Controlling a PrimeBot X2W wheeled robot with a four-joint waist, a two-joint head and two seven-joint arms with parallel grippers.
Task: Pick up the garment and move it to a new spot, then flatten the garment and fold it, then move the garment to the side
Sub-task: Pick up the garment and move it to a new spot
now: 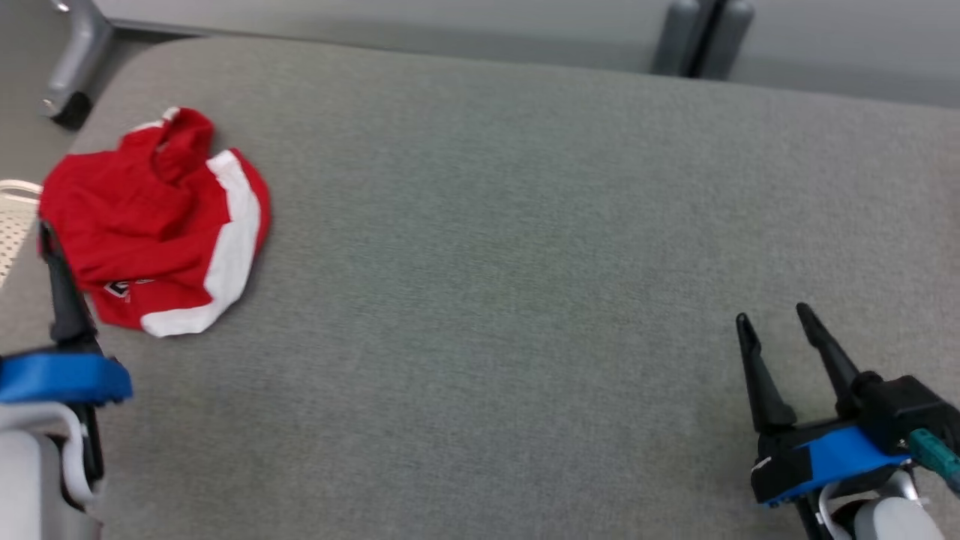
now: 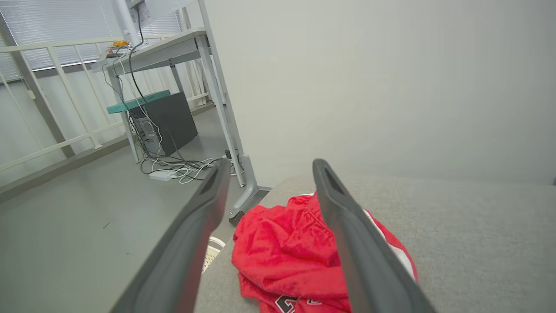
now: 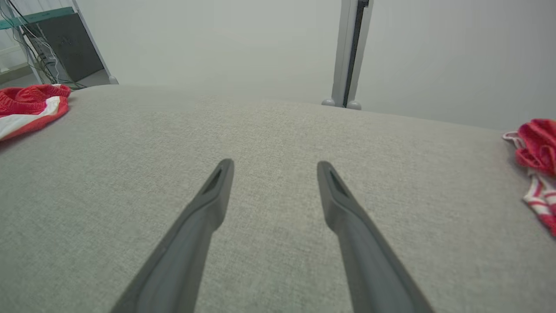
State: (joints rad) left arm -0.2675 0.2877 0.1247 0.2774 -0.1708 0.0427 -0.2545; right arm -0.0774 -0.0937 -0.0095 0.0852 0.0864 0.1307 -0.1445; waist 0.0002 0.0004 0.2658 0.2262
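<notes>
Left gripper [image 2: 268, 169] is held empty with its jaws spread wide, aimed at the crumpled red garment [image 1: 150, 225], which is bunched at ten o'clock on the grey table [image 1: 525, 225], seemingly so that a pickup can be begun. The right gripper [image 1: 772, 315], likewise spread and empty, is moving at four o'clock, well apart.

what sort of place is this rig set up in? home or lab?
Probably a lab or office: a desk with what looks like a computer tower and loose cables under it, plus a grey cloth-covered work table.
</notes>
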